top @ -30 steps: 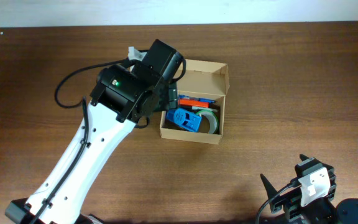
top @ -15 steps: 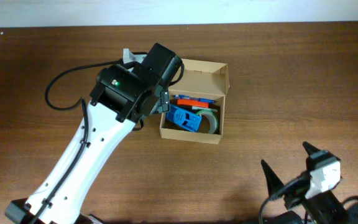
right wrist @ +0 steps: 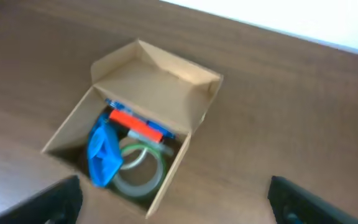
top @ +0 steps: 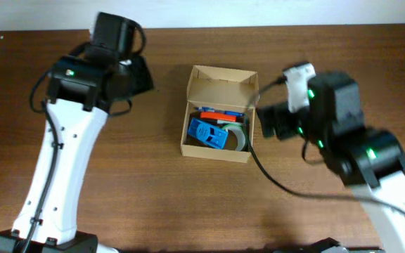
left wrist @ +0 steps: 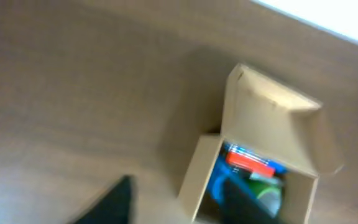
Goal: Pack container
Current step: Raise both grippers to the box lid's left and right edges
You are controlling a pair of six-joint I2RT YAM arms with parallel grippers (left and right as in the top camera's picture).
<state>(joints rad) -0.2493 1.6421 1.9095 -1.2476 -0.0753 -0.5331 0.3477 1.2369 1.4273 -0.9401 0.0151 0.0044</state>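
Note:
The container [top: 214, 152] is a tan cardboard box in the middle of the table, its hinged lid [top: 221, 88] folded up at the far side. Inside lie a blue item [top: 208, 133], a red flat item [top: 221, 114] and a clear tape roll [top: 237, 138] with a green rim. My left gripper [top: 145, 79] hovers to the box's upper left, apart from it; the left wrist view shows its gripper [left wrist: 179, 210] with jaws apart and empty. My right gripper [top: 263, 118] hangs just right of the box. Seen from the right wrist, that gripper [right wrist: 179, 208] is wide open over the box's right wall.
Bare brown wood surrounds the box on all sides. A pale wall edge [top: 202, 13] runs along the far side of the table. The left arm's black cable [top: 41, 95] loops beside its wrist.
The left arm has drawn back from the box to the upper left, and its jaws have narrowed. The right arm has swung up from the near right corner to the box's right side.

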